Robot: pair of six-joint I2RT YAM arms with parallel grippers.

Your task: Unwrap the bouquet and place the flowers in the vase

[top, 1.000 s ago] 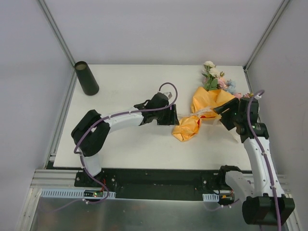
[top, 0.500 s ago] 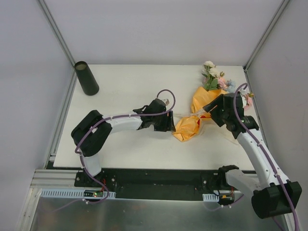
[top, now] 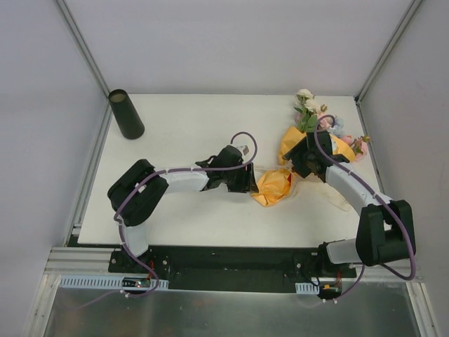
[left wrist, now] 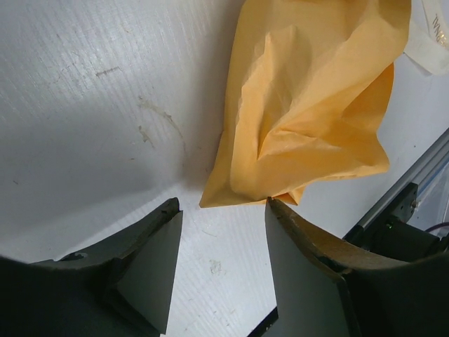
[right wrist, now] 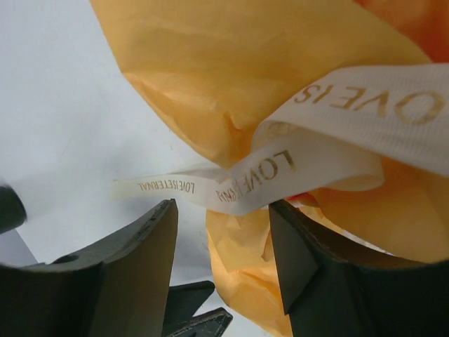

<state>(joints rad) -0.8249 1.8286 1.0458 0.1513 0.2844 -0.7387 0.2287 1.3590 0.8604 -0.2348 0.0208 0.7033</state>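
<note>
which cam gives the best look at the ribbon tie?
Right wrist: the ribbon fills much of the frame, close up, lettering readable. Top external shows it tiny, mostly hidden at the bouquet waist. Left wrist catches only a pale scrap at its upper right edge.

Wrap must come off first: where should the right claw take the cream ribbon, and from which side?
Likely the loose flat tail of the ribbon, lying free of the orange paper over bare table. Come from the table side, across its width; the open right claw faces it.
</note>
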